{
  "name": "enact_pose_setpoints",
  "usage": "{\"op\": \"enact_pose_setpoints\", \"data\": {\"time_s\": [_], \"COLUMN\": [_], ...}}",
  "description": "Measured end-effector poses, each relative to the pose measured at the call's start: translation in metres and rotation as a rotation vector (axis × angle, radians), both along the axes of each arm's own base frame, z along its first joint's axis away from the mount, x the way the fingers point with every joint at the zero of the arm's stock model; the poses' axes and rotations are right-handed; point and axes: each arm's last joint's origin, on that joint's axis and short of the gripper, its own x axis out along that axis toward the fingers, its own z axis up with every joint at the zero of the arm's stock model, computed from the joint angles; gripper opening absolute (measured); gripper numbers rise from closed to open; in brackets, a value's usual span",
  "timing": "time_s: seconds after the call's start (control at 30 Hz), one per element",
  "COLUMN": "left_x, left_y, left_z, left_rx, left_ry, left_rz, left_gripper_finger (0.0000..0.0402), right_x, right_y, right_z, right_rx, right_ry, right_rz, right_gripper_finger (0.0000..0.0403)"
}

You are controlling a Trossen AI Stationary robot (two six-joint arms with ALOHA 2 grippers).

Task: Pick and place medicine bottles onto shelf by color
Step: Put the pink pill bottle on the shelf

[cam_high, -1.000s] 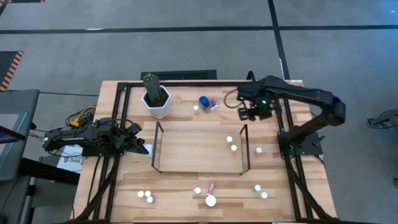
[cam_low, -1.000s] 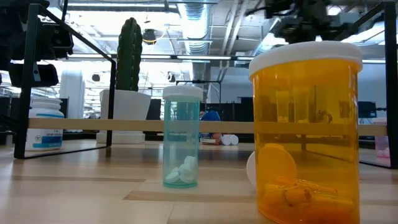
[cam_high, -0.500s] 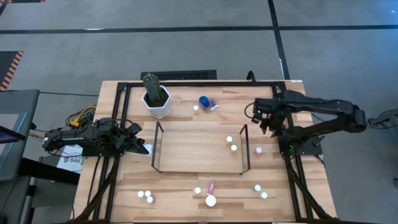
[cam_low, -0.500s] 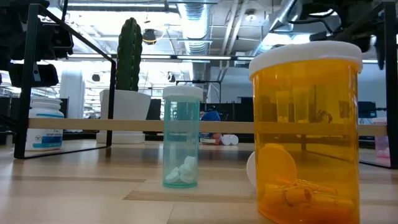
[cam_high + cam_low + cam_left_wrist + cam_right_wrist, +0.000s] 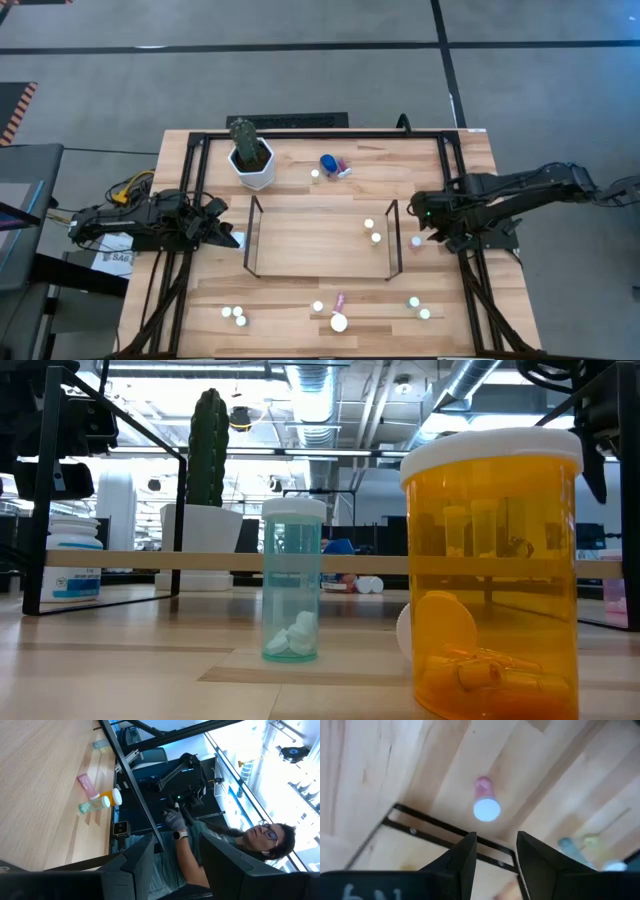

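**Right gripper hangs empty over a pink bottle by the shelf's right end**

Your right gripper [image 5: 424, 213] sits near the table's right edge, just outside the shelf's [image 5: 310, 240] right end panel. In its wrist view the two fingers [image 5: 462, 857] stand a little apart with nothing between them. They touch no bottle. Straight past them stands a pink bottle [image 5: 485, 800] with a white cap, upright on the table beside the dark frame of that panel. From above, the same pink bottle [image 5: 416, 241] lies just off the gripper's tip, between the shelf and the right edge.

Your left gripper [image 5: 222, 232] waits at the table's left edge, near the shelf's left end panel. Its fingers [image 5: 132, 865] show a narrow gap and hold nothing.

On the shelf you have two white-capped bottles [image 5: 372, 231] close to its right end. Near the back edge a blue-capped bottle [image 5: 327, 163] lies beside the cactus pot [image 5: 251, 157]. Toward the front edge more bottles are scattered: three near the front-left corner [image 5: 233, 316], a group at the middle [image 5: 338, 321] and a pair toward the front-right corner [image 5: 419, 308].

The low view is filled by an orange bottle [image 5: 492, 570] and a teal bottle [image 5: 292, 580], both upright and white-capped.

A person [image 5: 200, 845] shows beyond the table in the left wrist view.
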Motion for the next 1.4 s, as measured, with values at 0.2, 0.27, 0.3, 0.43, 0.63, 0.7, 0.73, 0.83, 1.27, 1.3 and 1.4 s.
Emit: {"op": "enact_pose_setpoints", "data": {"time_s": [0.2,0.27,0.3,0.43,0.63,0.7,0.73,0.83,1.27,1.3,1.4], "left_x": [0.0,0.0,0.0,0.0,0.0,0.0,0.0,0.0,0.0,0.0,0.0], "left_y": [0.0,0.0,0.0,0.0,0.0,0.0,0.0,0.0,0.0,0.0,0.0], "left_z": [0.0,0.0,0.0,0.0,0.0,0.0,0.0,0.0,0.0,0.0,0.0], "left_rx": [0.0,0.0,0.0,0.0,0.0,0.0,0.0,0.0,0.0,0.0,0.0], "left_ry": [-0.001,0.0,0.0,0.0,0.0,0.0,-0.001,0.0,0.0,0.0,0.0], "left_rz": [0.0,0.0,0.0,0.0,0.0,0.0,0.0,0.0,0.0,0.0,0.0], "left_gripper_finger": [0.0144,0.0144,0.0144,0.0144,0.0144,0.0144,0.0144,0.0144,0.0144,0.0144,0.0144], "right_x": [0.01,0.014,0.016,0.022,0.027,0.027,0.027,0.025,0.02,0.02,0.02], "right_y": [0.017,0.022,0.025,0.028,0.025,0.024,0.023,0.023,0.023,0.023,0.023], "right_z": [-0.01,-0.014,-0.016,-0.023,-0.025,-0.025,-0.025,-0.025,-0.04,-0.043,-0.051], "right_rx": [0.0,0.0,0.0,-0.029,-0.028,-0.029,-0.03,-0.032,-0.048,-0.043,-0.038], "right_ry": [0.029,0.051,0.061,0.08,0.076,0.079,0.083,0.095,0.128,0.118,0.103], "right_rz": [-0.147,-0.205,-0.21,-0.206,-0.232,-0.24,-0.242,-0.241,-0.224,-0.229,-0.232], "right_gripper_finger": [0.0169,0.017,0.017,0.0171,0.0173,0.0181,0.0188,0.0215,0.0297,0.0297,0.0297]}}
